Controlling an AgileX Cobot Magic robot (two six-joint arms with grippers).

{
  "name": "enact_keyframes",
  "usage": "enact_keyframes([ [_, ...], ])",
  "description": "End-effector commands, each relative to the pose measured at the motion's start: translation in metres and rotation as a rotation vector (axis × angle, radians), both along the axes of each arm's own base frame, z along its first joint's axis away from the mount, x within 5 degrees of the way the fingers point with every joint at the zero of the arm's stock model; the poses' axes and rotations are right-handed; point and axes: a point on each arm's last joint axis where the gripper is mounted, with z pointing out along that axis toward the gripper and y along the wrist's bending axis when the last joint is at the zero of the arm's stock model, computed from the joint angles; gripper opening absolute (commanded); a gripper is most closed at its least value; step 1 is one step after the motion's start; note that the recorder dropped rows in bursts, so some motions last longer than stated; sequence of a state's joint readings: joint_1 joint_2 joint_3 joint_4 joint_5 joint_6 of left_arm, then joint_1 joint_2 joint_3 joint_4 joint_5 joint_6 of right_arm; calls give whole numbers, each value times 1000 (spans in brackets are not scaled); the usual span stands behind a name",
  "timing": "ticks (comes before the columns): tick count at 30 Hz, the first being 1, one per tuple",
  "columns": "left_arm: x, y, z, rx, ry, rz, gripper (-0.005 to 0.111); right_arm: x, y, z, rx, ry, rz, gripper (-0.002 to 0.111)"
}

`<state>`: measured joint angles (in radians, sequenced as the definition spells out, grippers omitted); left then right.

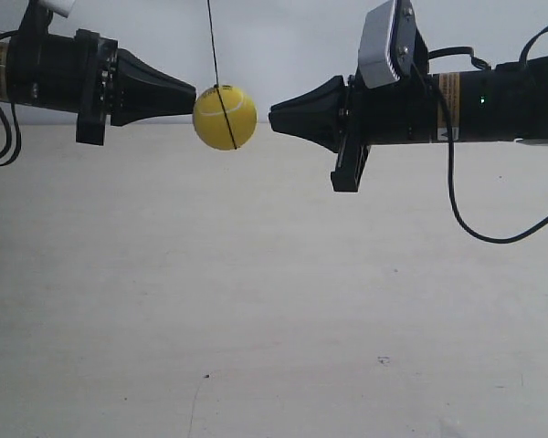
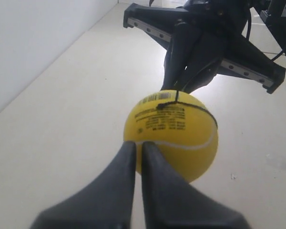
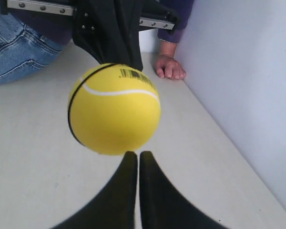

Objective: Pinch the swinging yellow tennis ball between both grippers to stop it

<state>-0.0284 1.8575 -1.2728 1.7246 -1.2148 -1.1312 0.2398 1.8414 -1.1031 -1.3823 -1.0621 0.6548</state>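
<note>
Pale table and a white wall frame the scene. Your left gripper has its two pointed fingers pressed together, with only a hairline slit between them. Their tips touch the ball just below its white seam. Your right gripper is likewise closed to a point, but the exterior view shows a narrow gap between it and the ball, so it is near and not touching. The ball hangs in the air between the two tips, well above the table, on a thin dark string that wraps around it and runs up out of view. Expect it to be light and a little springy, and so round that a pointed tip can skid off. Meet it on opposite sides, along a line through its middle. In the exterior view your left tip sits somewhat above the ball's centre while the right is about level with it, so an uneven squeeze could squirt the ball downward or set it spinning on the string. Bring the right tip in gently. Further out, the right arm carries a silver-grey box, and a person's hand rests on the table by the wall.
</note>
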Motion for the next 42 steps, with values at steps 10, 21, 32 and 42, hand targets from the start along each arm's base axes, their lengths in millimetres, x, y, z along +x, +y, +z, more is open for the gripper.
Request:
enact_keyframes([
  [10,-6,-19,1,10,7,-62,5,0,1,2,7,-7,10,0],
  [21,-6,-19,1,10,7,-62,5,0,1,2,7,-7,10,0],
  [32,-6,-19,1,10,7,-62,5,0,1,2,7,-7,10,0],
  [42,-5,-15,1,11,7,-51,5,2,0,1,-18,-10,-22,0],
])
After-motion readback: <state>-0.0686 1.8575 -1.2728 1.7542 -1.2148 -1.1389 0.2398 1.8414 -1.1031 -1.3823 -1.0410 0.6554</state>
